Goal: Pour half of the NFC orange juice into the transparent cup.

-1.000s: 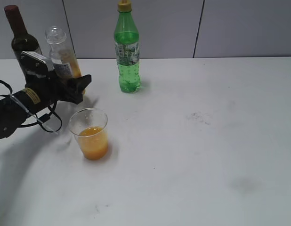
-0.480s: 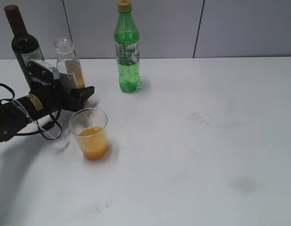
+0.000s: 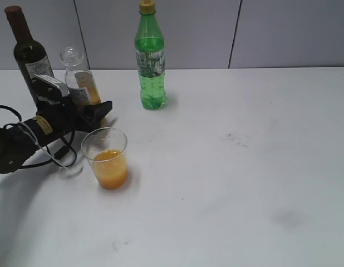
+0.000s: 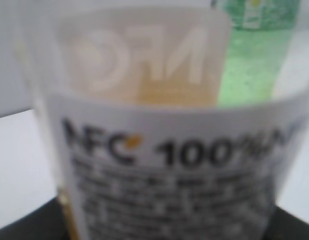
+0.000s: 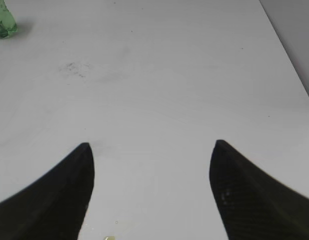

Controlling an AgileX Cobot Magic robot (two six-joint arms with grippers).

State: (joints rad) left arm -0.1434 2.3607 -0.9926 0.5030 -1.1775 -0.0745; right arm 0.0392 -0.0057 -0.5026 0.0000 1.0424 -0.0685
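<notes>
Three bottles stand at ten to twelve o'clock on the counter [image 3: 244, 183]. The left claw [image 3: 97, 113] pinches the upright NFC orange juice [image 3: 78, 80]; the half-filled transparent cup [image 3: 106, 158] stands nearby at five o'clock. The right claw [image 5: 152, 165] hangs spread.

Left gripper [image 3: 97, 113] hides the NFC orange juice's [image 3: 80, 83] base; it grips the bottle. Up close the label [image 4: 169, 180] is blurred, small print unreadable, bottle cropped
</notes>
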